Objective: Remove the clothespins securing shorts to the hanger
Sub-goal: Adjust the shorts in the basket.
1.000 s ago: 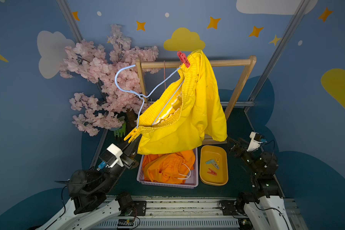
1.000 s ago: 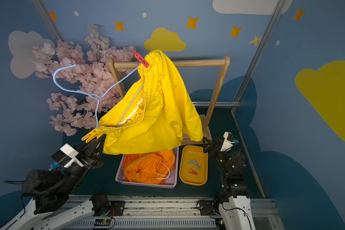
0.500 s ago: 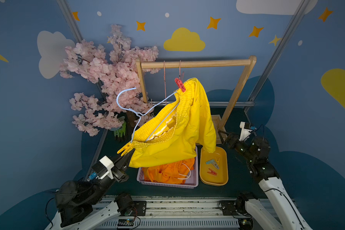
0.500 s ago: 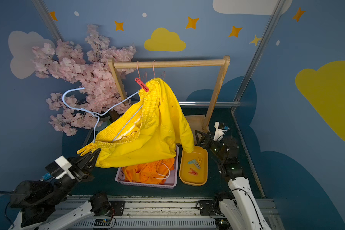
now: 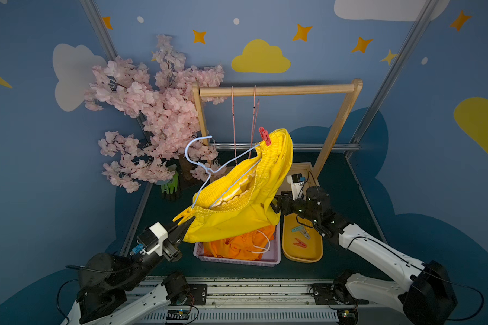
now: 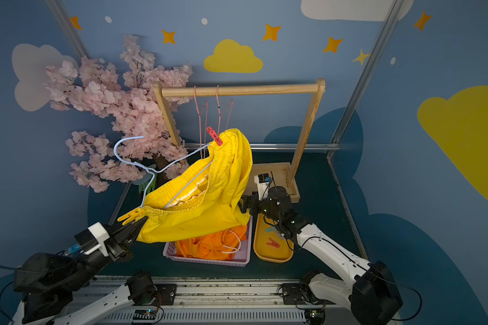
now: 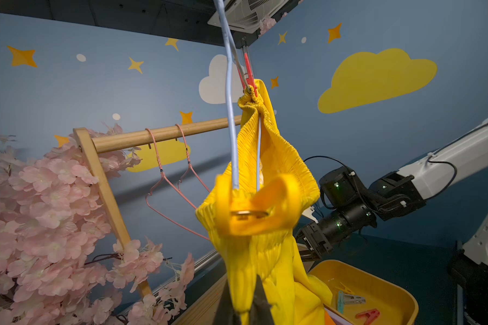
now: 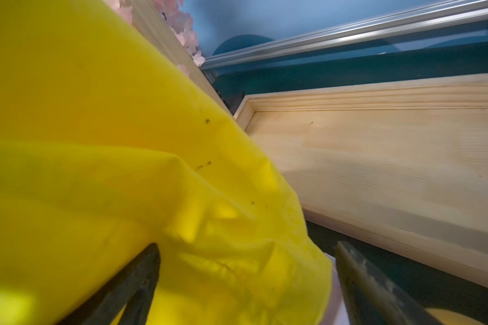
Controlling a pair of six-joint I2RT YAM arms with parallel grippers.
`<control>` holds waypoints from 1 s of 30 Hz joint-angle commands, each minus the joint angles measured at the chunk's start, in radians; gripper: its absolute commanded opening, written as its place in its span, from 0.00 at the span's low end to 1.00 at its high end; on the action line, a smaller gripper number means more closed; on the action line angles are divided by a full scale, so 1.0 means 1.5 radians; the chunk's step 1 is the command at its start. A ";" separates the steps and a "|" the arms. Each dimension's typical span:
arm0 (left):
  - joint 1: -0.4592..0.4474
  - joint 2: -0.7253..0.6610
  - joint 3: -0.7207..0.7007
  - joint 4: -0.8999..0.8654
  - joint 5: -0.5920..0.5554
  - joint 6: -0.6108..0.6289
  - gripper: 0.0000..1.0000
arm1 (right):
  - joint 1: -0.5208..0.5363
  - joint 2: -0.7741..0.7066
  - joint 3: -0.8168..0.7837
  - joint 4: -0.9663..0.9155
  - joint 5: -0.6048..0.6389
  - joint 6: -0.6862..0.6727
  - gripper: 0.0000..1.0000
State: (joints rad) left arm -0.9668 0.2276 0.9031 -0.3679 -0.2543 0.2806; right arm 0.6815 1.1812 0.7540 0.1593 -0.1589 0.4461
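Left gripper (image 5: 186,227) clamping tight on yellow shorts (image 5: 237,222), just under yellow clothespin (image 5: 183,216). Right gripper (image 5: 276,204) gaping wide, gripping nothing, fabric hanging between jaws. Red clothespin (image 5: 264,136) sitting at its 12 o'clock, topping hanger (image 5: 200,157) slanting 7-to-1; right arm looking nearer.

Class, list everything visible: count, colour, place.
light-blue wire hanger: one, light-blue, mid-air
yellow fabric shorts: one, yellow, on hanger
red plastic clothespin: one, red, upper waistband
yellow plastic clothespin: one, yellow, lower waistband
lilac plastic basket: one, lilac, under shorts
orange shorts: heap, orange, in basket
yellow oval tray: one, yellow, beside basket
loose clothespins: several, teal, grey, red, in tray
wooden rack: one, pale-wood, back
pink wire hangers: two, pink, on rack
pink blossom tree: one, pink, beside rack
green-and-black gloves: unclear, green-and-black, under tree
left gripper: one, black, gripping yellow shorts
right gripper: one, black, open at shorts' edge
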 commanded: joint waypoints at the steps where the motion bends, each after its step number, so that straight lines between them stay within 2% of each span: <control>1: -0.001 0.033 0.017 -0.016 0.010 -0.015 0.03 | 0.037 0.051 0.027 0.062 -0.007 -0.002 0.96; 5: -0.001 0.087 0.028 -0.068 -0.003 -0.030 0.03 | 0.097 0.102 0.040 0.099 -0.009 -0.001 0.96; 10: -0.001 0.150 0.056 -0.139 -0.002 -0.047 0.03 | 0.123 0.140 0.054 0.092 -0.036 0.013 0.96; 14: 0.000 0.182 0.056 -0.166 -0.002 -0.057 0.03 | 0.121 0.131 0.020 0.096 -0.007 0.035 0.96; 18: 0.004 0.215 0.059 -0.194 0.015 -0.057 0.03 | 0.117 0.096 0.002 0.023 0.050 0.045 0.96; 21: 0.018 0.239 0.058 -0.203 0.045 -0.061 0.03 | 0.099 0.042 -0.031 -0.019 0.073 0.038 0.96; 24: 0.045 0.262 0.054 -0.202 0.084 -0.066 0.03 | 0.055 -0.047 -0.080 -0.071 0.061 0.039 0.96; 30: 0.144 0.302 0.053 -0.200 0.206 -0.074 0.03 | -0.073 -0.293 -0.108 -0.301 0.074 0.030 0.89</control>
State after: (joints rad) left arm -0.7990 0.6632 0.9791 -0.6220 -0.0540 0.1806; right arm 0.6327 0.8688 0.5797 -0.1265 -0.0708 0.4988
